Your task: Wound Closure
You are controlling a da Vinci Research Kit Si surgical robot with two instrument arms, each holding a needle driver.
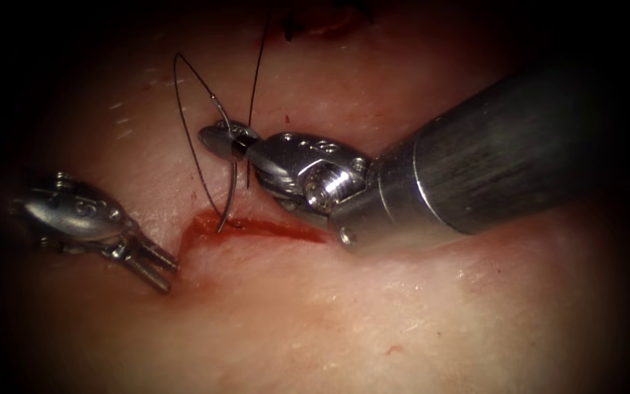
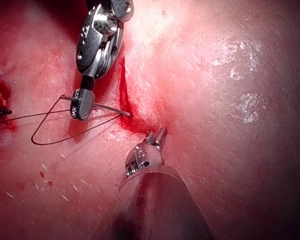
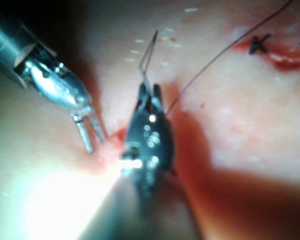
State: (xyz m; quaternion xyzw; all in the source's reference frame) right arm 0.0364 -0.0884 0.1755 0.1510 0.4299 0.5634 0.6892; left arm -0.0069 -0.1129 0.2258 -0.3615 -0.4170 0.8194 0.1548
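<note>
No text, label, brand, number or sign can be read anywhere. The left tool (image 1: 156,267) bears small raised marks near nine o'clock, too blurred to make out.

The right arm's tool (image 2: 83,111) grips the curved needle (image 2: 110,108), whose tip touches the cut (image 2: 124,95), while the left arm's tool (image 2: 157,136) sits open, holding nothing, nearby.

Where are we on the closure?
Done: a dark stitch sits at the far end of the wound, with thread running from it. In hand: the right gripper is shut on the needle near its thread end, tip at the left end of the cut; whether it has entered the tissue is unclear. The left gripper is open, holding nothing. Left: the cut gapes, red, unstitched here.
</note>
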